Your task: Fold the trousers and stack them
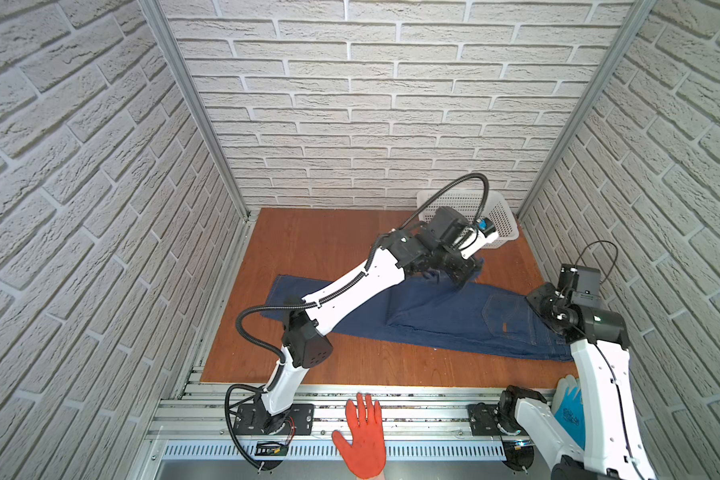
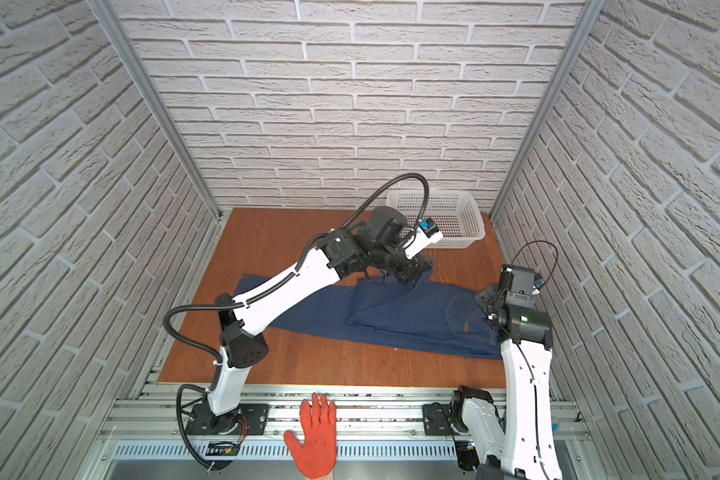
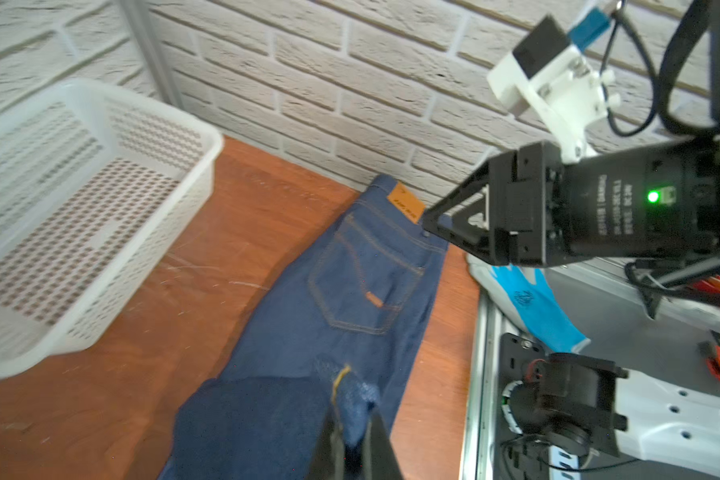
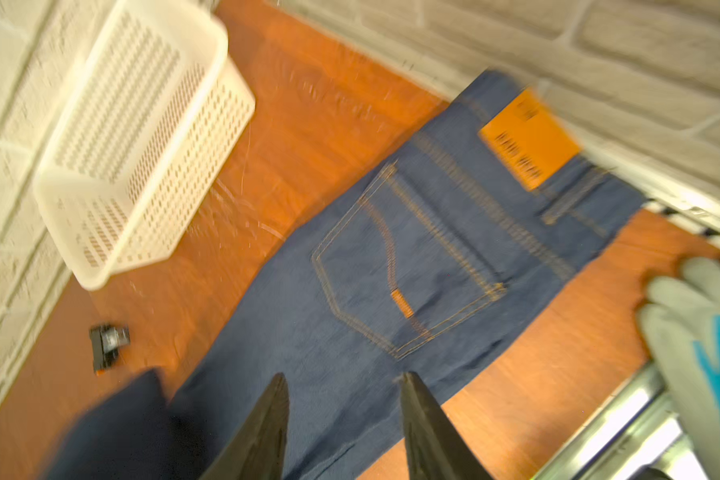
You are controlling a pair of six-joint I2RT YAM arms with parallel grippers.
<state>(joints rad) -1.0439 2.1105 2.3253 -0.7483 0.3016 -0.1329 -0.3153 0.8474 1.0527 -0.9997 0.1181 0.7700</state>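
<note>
An orange glove (image 1: 362, 436) is seen in both top views, well apart from the white basket (image 1: 507, 226); the trousers (image 1: 454, 320) are spread near that basket, partly hidden by the left arm (image 1: 350, 286). Left wrist view: the left gripper (image 3: 354, 419) is clamped on raised denim, seemingly a hem. Right wrist view: the right gripper (image 4: 345, 375) is held over the seat, jaws apart.

Hidden in both top views: mid-leg of the long dark blue denim jeans (image 1: 445, 320) (image 2: 412, 316) under the white-and-black left arm (image 1: 350, 295), waist end behind the right arm (image 1: 599, 374). Cut off at their bottom edge: cuff of the orange fabric glove (image 1: 364, 436). Blurred in the right wrist view: lettering on the tan waist patch (image 4: 528, 139), unreadable; small black object (image 4: 110, 345) on the wooden table (image 4: 329, 83), unidentifiable.
</note>
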